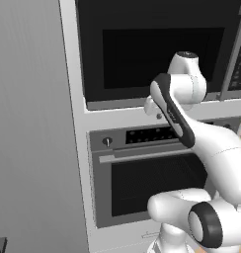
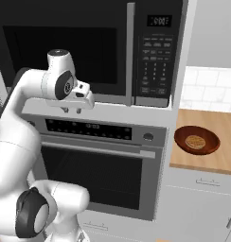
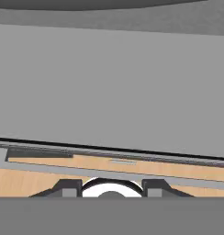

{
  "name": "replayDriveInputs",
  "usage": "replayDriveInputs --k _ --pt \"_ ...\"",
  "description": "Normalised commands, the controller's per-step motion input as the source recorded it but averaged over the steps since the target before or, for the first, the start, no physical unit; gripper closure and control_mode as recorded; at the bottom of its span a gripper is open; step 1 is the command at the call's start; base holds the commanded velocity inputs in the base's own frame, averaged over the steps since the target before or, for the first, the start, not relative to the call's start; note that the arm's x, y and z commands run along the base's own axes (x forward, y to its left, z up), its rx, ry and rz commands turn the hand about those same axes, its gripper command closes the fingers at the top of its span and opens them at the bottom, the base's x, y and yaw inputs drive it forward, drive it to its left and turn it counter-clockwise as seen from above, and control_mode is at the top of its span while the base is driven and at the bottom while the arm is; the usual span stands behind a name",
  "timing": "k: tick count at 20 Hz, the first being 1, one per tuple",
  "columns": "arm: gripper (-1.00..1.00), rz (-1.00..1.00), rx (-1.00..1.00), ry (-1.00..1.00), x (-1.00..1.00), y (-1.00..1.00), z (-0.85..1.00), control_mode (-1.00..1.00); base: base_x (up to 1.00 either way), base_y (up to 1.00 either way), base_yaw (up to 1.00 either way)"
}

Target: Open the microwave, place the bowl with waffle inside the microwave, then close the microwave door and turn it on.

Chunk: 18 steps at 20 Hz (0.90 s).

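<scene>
End effector [image 2: 72, 110] points down before microwave [image 2: 89, 47].

Even, flat rendered light; sharp, faint shadows.

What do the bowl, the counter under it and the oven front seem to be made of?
The bowl: probably glazed ceramic or wood, since it looks smooth, dark brown and evenly coloured. The counter: apparently wood, light tan with faint grain lines, matte. The oven front: likely brushed steel, uniform grey around a dark glass window.
</scene>
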Motion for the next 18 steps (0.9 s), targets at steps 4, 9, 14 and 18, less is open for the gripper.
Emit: replayDriveInputs --k 4,9,14,18 --pt "-1.0 -0.02 0.11 -0.13 -0.26 -0.29 0.01 -1.0 0.0 0.0 0.0" --pt "-1.0 -0.12 0.59 -0.51 -0.09 -1.0 0.26 -1.0 0.0 0.0 0.0" --pt "-1.0 -0.07 0.6 -0.53 -0.14 -1.0 0.43 -1.0 0.0 0.0 0.0" --pt "-1.0 -0.06 0.38 -0.33 -0.34 -0.75 0.31 -1.0 0.0 0.0 0.0"
